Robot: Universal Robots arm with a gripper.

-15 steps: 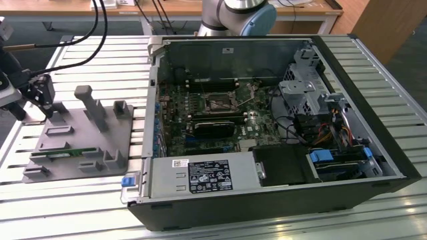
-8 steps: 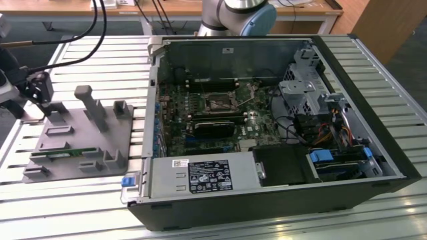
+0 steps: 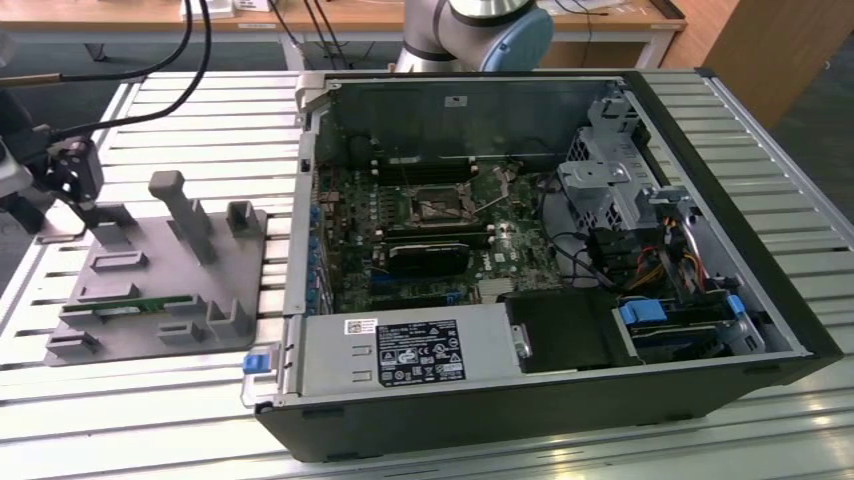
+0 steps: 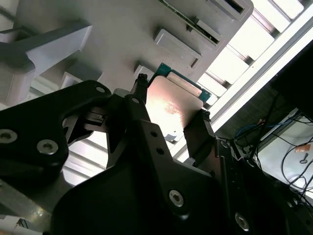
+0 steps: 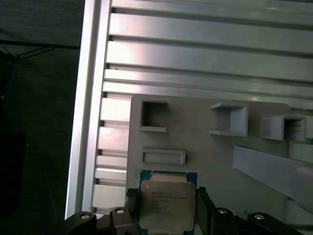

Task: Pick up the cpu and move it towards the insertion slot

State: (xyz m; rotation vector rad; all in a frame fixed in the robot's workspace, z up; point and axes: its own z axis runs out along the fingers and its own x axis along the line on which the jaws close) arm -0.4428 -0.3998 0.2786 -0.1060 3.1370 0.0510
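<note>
The cpu is a flat square chip with a silver face and a green rim. It sits between my gripper's two black fingers, which press on its opposite edges. In the first wrist view the cpu is just over the grey plastic tray, with my gripper shut on it. In the exterior view my gripper hangs over the tray's far corner on the exterior view's left. The insertion slot, a square silver-framed socket, lies inside the open computer case, well off to the exterior view's right of the gripper.
The open computer case has tall walls, cables and drive cages. A green memory stick lies in the tray, and grey posts stand up from it. The slatted metal table runs under everything. Cables hang at the far left.
</note>
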